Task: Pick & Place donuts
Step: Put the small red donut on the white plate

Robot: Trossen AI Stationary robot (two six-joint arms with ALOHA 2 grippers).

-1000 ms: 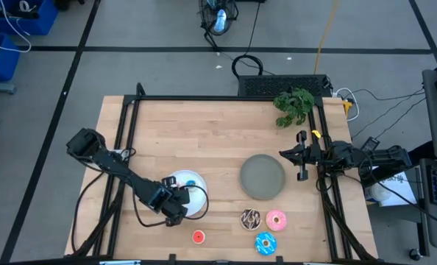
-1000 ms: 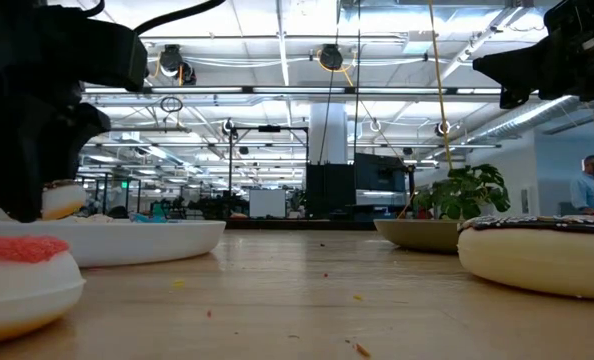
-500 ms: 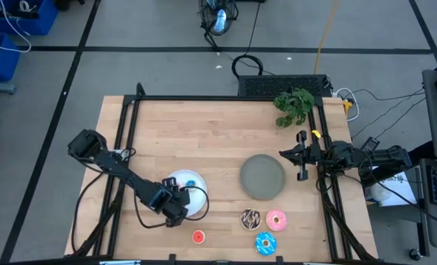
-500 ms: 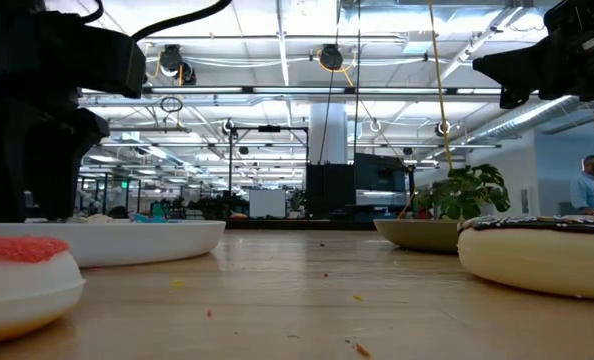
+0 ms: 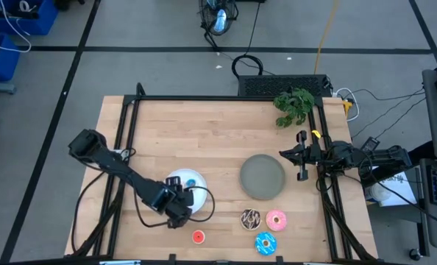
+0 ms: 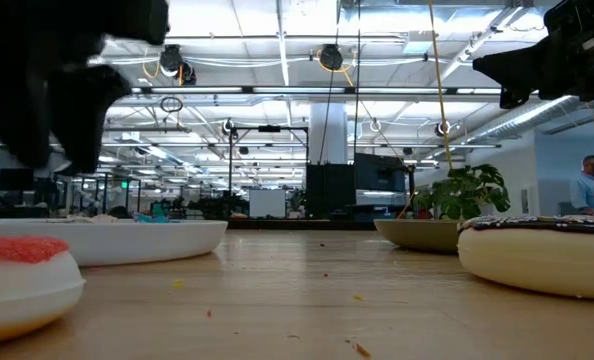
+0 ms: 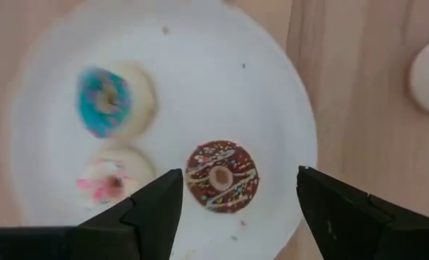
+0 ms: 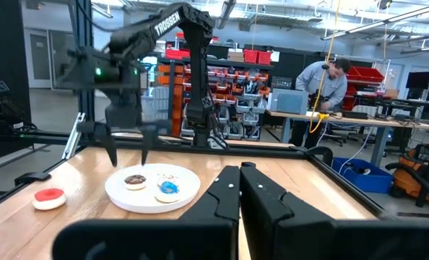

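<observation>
Donuts are spread over three spots on the table. On the white plate three tiny ones are seen from the left wrist view: a blue donut, a brown donut with drizzle, and a pale donut with pink marks. The brown one lies free on the plate, directly between and beyond the two dark fingers of the left gripper, which is held open just above the plate with nothing in it. In the high view that gripper covers the plate's 7 o'clock edge.

At about 5 o'clock from the white plate, on bare wood, a red donut is found. Further toward 3 o'clock a group of three larger ones is set close together: a chocolate donut, a pink donut just beside it, and a blue-sprinkled donut at 6 o'clock of the pair. The grey plate stands at 12 o'clock of this group and carries nothing.

The right gripper is parked at the table's 3 o'clock edge, with its fingers pressed together on nothing. A green plant is seen at the 1 o'clock corner. A person is visible at a bench in the room behind.
</observation>
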